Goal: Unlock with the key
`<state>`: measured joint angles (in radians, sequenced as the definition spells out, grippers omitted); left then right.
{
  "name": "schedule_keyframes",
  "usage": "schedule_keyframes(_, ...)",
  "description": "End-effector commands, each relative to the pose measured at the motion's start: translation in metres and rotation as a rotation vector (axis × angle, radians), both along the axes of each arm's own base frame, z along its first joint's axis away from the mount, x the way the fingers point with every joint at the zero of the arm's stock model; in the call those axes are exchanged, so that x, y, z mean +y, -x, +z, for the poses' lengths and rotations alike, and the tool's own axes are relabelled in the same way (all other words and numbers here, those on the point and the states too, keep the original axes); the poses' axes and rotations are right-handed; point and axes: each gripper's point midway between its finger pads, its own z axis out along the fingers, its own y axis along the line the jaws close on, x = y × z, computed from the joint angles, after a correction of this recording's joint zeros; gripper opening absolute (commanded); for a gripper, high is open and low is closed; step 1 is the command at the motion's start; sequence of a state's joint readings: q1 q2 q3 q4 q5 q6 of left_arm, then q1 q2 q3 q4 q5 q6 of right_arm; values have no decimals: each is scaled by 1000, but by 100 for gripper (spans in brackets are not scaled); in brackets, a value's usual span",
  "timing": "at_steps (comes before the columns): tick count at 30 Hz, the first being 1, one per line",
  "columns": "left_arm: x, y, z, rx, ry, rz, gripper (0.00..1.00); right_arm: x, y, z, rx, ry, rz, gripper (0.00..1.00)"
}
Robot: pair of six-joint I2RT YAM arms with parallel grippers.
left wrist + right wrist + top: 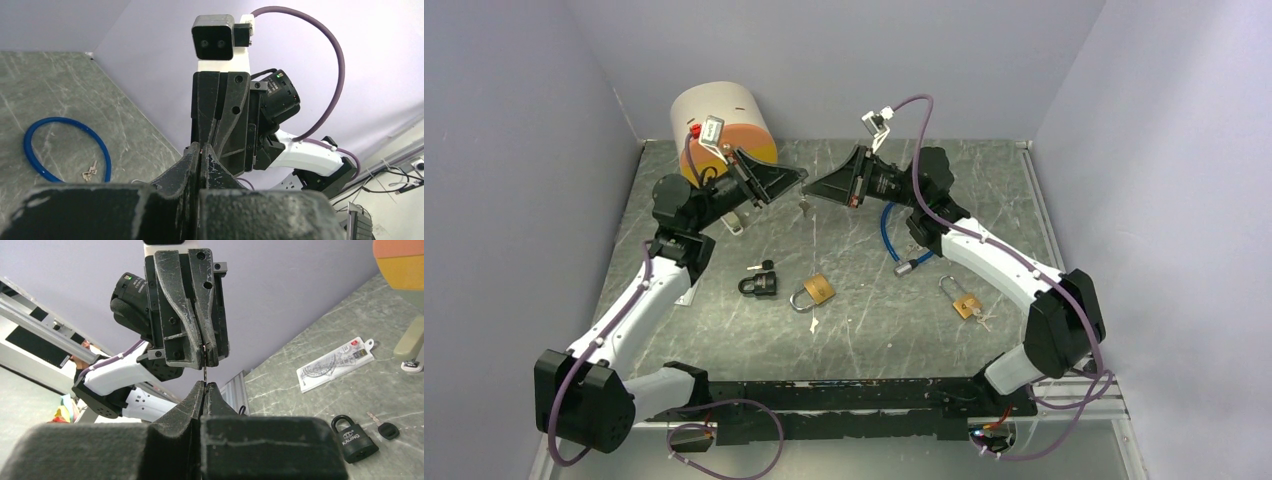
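1. Evidently both pincers are squeezing shut, tip to tip in the air. The left pincer (800, 177) and the right pincer (810, 190) are each clamping one end of a thin metal strip, seemingly the key (204, 372).
2. Two stiff grips are sharing one slim blade, so any mismatched pull risks bending it or twisting it loose. It would then be dropping onto the table (874, 330).
3. The key's head is dangling (804, 208) beneath the tips. If it starts swinging, it could be tugging at the grip.
4. The key is sitting directly between the pincers, touching both, high above the table. The black padlock (759, 284) and the brass padlock (813, 292) are lying well apart from it, nearer the arm bases.
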<state>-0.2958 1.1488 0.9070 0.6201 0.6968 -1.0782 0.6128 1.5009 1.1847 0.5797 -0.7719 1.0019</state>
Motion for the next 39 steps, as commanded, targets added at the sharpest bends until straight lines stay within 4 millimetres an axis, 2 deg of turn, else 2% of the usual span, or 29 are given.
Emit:
schedule_keyframes(1,8,-9,16,-44,2,82,14,-3,1,15,-59,-5,7,0)
schedule_keyframes(2,11,-12,13,-16,-7,105,30,-6,-2,11,-54,2,-10,0)
schedule_keyframes(3,16,-15,7,22,-28,144,52,-11,-5,7,-39,5,-20,0)
schedule_keyframes(4,23,-19,2,64,-54,189,63,-17,-7,2,-28,8,-25,0)
schedule_keyframes(6,39,-22,-22,184,-163,298,73,-29,-8,-13,-9,34,-31,0)
schedule_keyframes(7,50,-24,-27,220,-216,365,76,-34,-7,-21,-9,57,-33,0)
schedule_keyframes(9,62,-16,-48,306,-325,414,78,-47,-7,-40,-18,121,-65,0)
schedule_keyframes(11,64,-2,-71,384,-399,380,79,-57,-6,-61,-24,193,-100,0)
schedule_keyframes(12,60,5,-85,430,-417,343,88,-61,-5,-71,-26,229,-114,0)
schedule_keyframes(13,57,12,-99,488,-422,309,90,-65,-4,-80,-28,261,-130,0)
schedule_keyframes(18,25,40,-173,775,-446,134,89,-81,0,-131,49,389,-190,0)
schedule_keyframes(23,-7,52,-228,945,-528,38,83,-85,9,-161,132,401,-189,0)
schedule_keyframes(27,-17,54,-275,1095,-606,44,78,-87,9,-185,193,429,-198,0)
schedule_keyframes(32,-18,44,-316,1182,-685,133,75,-94,8,-195,185,472,-225,0)
schedule_keyframes(39,-3,33,-346,1192,-780,262,79,-96,13,-194,157,472,-187,0)
